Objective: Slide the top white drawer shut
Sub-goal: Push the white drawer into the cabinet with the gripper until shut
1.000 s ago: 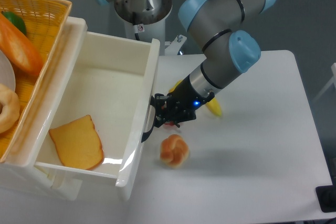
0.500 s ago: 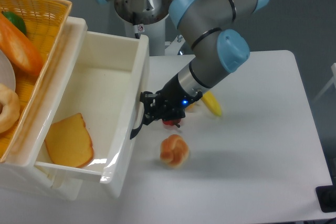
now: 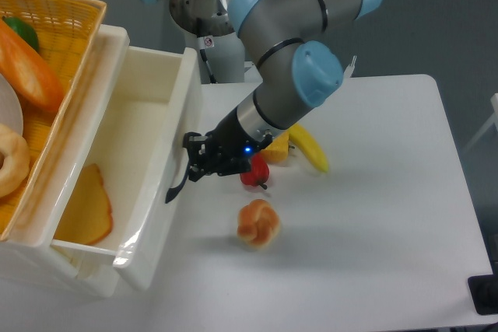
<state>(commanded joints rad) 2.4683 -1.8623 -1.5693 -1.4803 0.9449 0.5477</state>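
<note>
Nearest the front edge of the white table (image 3: 389,215), a small braided bread roll (image 3: 258,223) sits on its own, apart from everything else. Just behind it, toward the middle of the table, a red fruit (image 3: 254,172) lies beside the dark gripper (image 3: 194,167), with an orange piece (image 3: 278,148) and a yellow banana (image 3: 308,149) a little farther back and to the right.

At the front left corner stands the small white cabinet (image 3: 78,274), and the top white drawer (image 3: 159,184) is partly pulled out of it toward the table's middle. A slice of yellow-orange bread (image 3: 87,209) lies inside the drawer, near its inner end. The curved black handle (image 3: 178,182) on the drawer's face is right at the gripper, which presses up against the drawer front; from here the fingers are a dark cluster, closed, and I cannot tell whether they hold the handle.

On top of the cabinet, along the left edge, the woven yellow basket (image 3: 74,17) holds a long orange loaf (image 3: 27,68), something green (image 3: 22,30) and a pale ring-shaped pastry (image 3: 12,161).

Farther back, the grey arm (image 3: 296,44) with blue joint caps bends down from its base (image 3: 210,5) at the rear edge of the table.
</note>
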